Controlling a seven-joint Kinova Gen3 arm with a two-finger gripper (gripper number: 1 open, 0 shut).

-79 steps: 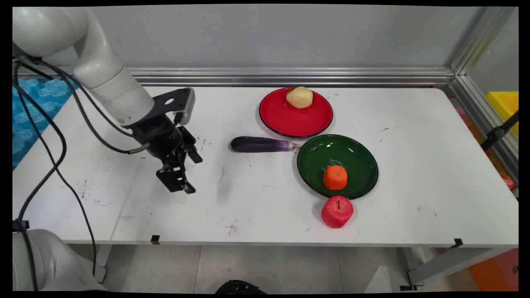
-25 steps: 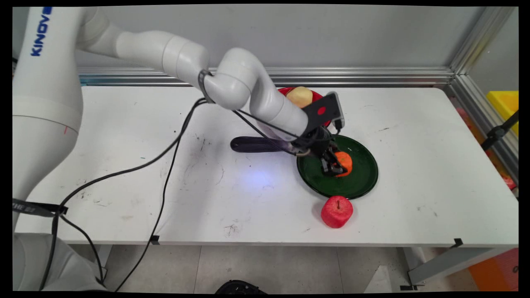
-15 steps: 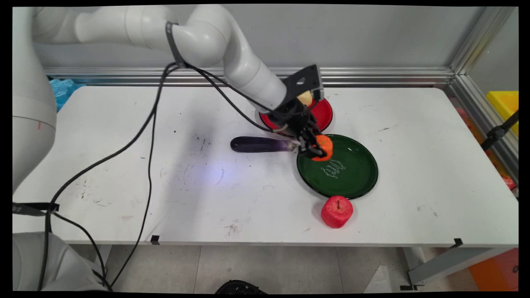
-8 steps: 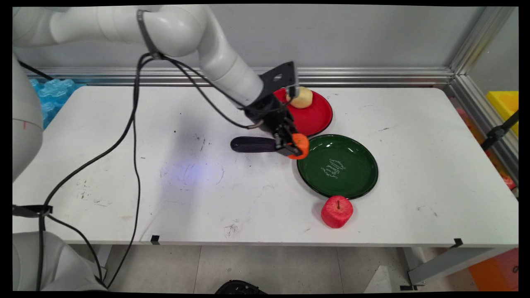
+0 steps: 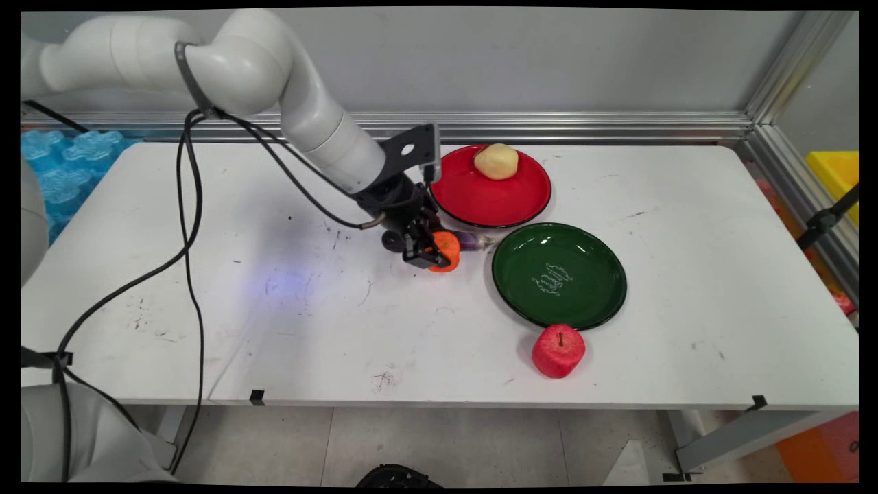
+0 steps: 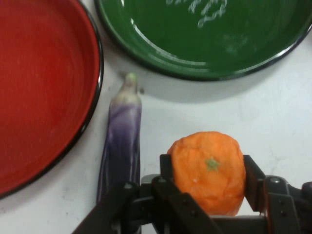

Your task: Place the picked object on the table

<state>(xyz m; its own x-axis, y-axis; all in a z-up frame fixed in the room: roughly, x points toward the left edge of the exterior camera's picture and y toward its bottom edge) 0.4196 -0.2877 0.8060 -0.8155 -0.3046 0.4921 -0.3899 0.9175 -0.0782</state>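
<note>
**White Table: Orange Held Clear of Plates**

White table surface (image 5: 274, 329) scuffed. Black two-finger gripper (image 6: 208, 178) is clamped across the round orange foam-like fruit (image 6: 208, 170), just in front of the purple eggplant (image 6: 122, 141). Fruit appears light, slightly yielding, rough-skinned; side grip at its widest part looks sound. Empty green plate (image 5: 603, 274) and red plate (image 5: 480, 202) lie nearby.

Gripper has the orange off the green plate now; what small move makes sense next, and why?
Probably carry it a bit further left before lowering: the gripper, shut on the orange, is just in front of the eggplant, and bare table lies to the left.
</note>
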